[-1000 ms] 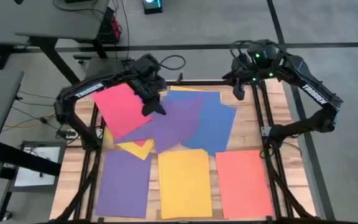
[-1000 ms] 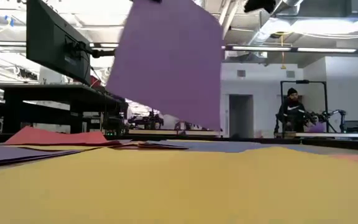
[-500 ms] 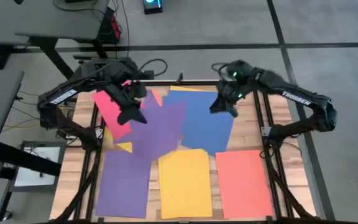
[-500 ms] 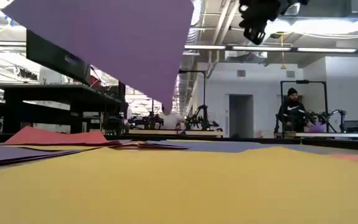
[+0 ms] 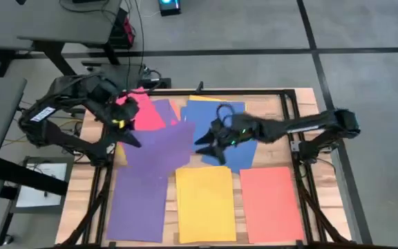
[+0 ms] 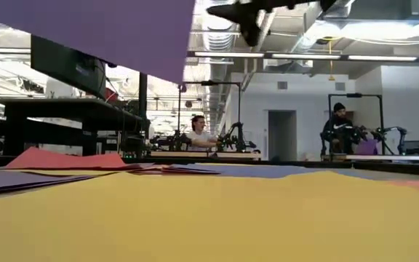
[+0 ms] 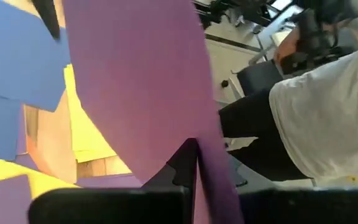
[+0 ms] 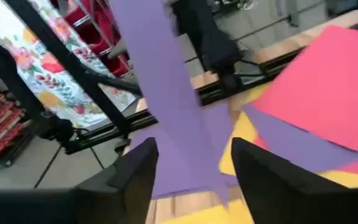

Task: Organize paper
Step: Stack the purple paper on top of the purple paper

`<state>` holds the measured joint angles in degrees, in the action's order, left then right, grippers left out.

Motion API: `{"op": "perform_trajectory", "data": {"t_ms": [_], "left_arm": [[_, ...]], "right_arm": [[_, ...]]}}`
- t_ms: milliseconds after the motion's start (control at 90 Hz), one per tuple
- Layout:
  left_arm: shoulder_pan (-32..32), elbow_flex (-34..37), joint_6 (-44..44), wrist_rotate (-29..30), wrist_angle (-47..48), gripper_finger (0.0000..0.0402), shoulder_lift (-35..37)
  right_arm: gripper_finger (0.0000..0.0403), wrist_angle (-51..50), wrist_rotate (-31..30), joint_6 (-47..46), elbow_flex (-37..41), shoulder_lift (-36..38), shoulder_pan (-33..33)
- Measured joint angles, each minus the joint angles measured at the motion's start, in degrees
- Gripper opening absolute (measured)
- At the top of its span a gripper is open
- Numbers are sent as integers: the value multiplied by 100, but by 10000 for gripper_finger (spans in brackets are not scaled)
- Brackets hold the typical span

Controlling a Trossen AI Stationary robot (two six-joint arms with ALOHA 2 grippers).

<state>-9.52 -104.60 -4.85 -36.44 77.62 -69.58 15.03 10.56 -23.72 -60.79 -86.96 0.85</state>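
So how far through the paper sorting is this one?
Done: purple, yellow and orange stacks lie separately along the near edge. In hand: the left tool is shut on a purple sheet, lifted; the right tool is open over the blue sheets. Left: red, blue and other overlapping sheets.

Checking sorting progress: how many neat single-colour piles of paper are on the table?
3: a purple pile at left, a yellow pile in the middle, an orange-red pile at right. Sheet counts hidden.

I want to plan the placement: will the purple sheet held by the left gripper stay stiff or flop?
Likely floppy: the purple sheet, pinched at one edge by the left gripper, hangs and curves. It probably sways when moved.
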Motion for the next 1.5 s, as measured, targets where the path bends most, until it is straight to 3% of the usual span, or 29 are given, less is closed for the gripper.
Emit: {"op": "perform_trajectory", "data": {"t_ms": [144, 411, 556, 689, 833, 1022, 1189, 1300, 1378, 1500], "left_arm": [[189, 0, -123, 21, -9, 0, 152], [278, 2, -205, 302, -5, 0, 212], [278, 2, -176, 534, 20, 0, 214], [275, 2, -282, 1125, 13, 0, 214], [278, 2, -336, 1280, -50, 0, 214], [275, 2, -483, 1310, -177, 0, 214], [278, 2, -887, 1315, -53, 20, 214], [269, 2, -1307, 1447, 663, 56, 214], [192, 6, -1461, 1881, 1312, 77, 214], [151, 70, -1905, 2814, 1114, 89, 480]], "right_arm": [[215, 788, -18, 14, -342, -703, 151], [212, 813, -13, 320, -1438, -1456, 153], [212, 828, 639, 271, -1966, -1654, 173], [205, 800, 739, 242, -2187, -1746, 305], [155, 756, 394, 212, -2210, -1742, 344], [17, 653, 320, 249, -2208, -1740, 238], [1, 453, 274, 38, -2208, -1740, 237], [0, 234, 274, -311, -2208, -1737, 237], [0, 288, 273, -797, -2208, -1737, 251], [0, 546, 267, -1976, -2208, -1713, 283]]}}
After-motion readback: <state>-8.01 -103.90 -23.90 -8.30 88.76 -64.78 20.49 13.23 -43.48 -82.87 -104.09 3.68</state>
